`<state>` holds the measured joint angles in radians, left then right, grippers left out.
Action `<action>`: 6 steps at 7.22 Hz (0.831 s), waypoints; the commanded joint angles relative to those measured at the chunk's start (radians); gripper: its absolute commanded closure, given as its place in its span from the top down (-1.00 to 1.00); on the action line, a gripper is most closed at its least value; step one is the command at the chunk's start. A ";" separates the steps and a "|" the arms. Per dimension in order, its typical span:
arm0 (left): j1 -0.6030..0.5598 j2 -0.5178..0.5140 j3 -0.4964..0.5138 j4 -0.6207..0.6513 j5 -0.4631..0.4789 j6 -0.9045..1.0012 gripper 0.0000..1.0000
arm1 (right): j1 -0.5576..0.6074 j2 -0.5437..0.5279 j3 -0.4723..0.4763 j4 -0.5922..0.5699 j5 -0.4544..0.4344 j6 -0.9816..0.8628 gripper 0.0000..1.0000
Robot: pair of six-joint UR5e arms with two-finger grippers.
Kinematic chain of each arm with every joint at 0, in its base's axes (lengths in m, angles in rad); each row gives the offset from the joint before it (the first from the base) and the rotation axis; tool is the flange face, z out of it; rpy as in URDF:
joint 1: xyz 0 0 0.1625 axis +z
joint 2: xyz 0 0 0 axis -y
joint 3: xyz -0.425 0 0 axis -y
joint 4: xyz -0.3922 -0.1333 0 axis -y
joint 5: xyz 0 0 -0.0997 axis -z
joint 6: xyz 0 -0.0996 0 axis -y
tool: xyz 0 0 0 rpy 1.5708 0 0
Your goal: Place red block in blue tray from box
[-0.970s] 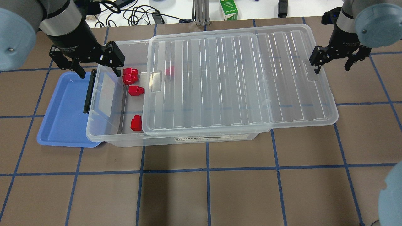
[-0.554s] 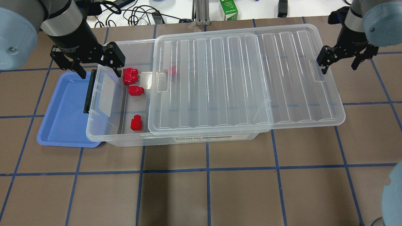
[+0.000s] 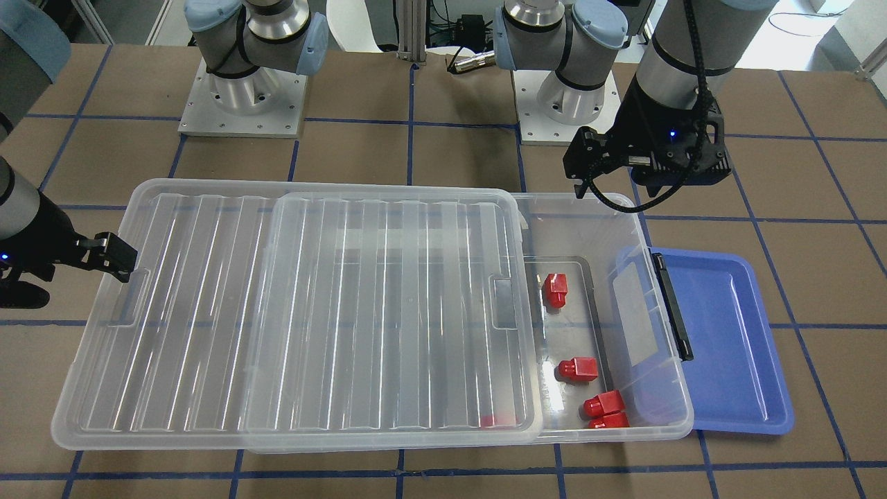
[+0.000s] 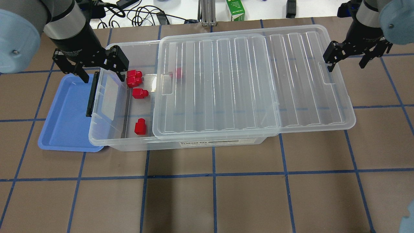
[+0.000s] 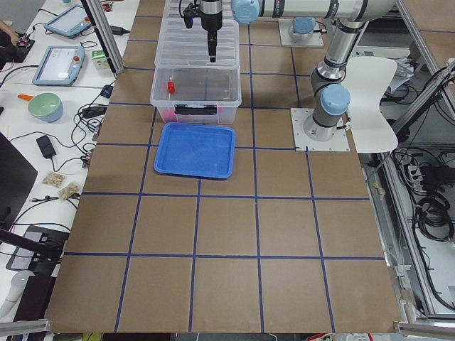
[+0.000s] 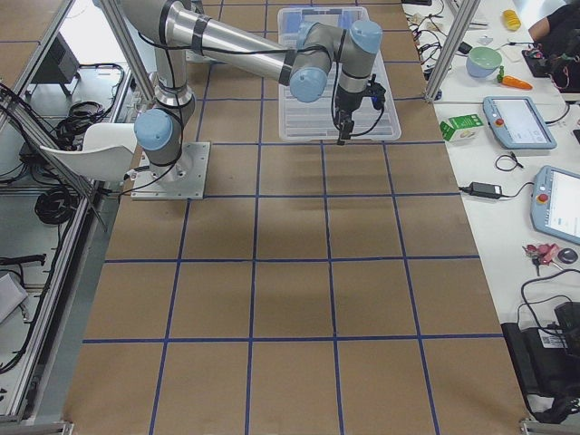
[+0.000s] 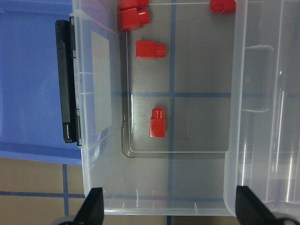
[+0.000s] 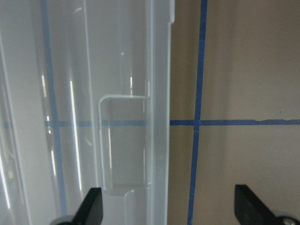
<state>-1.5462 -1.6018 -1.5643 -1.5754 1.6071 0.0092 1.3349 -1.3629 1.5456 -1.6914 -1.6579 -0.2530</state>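
The clear box (image 4: 181, 144) has its ribbed lid (image 4: 252, 84) slid toward my right, so its left end stands uncovered. Several red blocks lie in that end: a pair (image 4: 133, 77), one (image 4: 140, 93) and one (image 4: 140, 126); another (image 4: 177, 73) shows through the lid. The blue tray (image 4: 64, 113) is empty, partly under the box's black latch (image 4: 91, 94) end. My left gripper (image 4: 101, 72) is open and empty above that end; its wrist view shows a block (image 7: 157, 123) below it. My right gripper (image 4: 346, 60) is open and empty over the lid's right edge (image 8: 159, 93).
A green carton (image 4: 235, 9) and cables (image 4: 145, 16) lie beyond the table's far edge. Blue tape lines grid the brown tabletop (image 4: 213, 200). In the front-facing view the lid (image 3: 291, 312) overhangs the box on the right arm's side.
The lid slid a little further toward my right as the right gripper moved that way; the right gripper then drew slightly away from the lid. The left gripper barely moved.
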 commanded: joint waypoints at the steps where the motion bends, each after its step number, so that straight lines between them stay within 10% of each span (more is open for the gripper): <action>1: 0.006 -0.009 -0.083 0.079 -0.001 0.020 1.00 | 0.015 -0.118 -0.009 0.099 0.027 0.015 1.00; 6: 0.008 -0.026 -0.347 0.390 -0.003 0.143 1.00 | 0.027 -0.266 0.007 0.266 0.014 0.110 1.00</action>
<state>-1.5387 -1.6216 -1.8840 -1.2021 1.6062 0.1446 1.3616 -1.6192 1.5420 -1.4377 -1.6415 -0.1472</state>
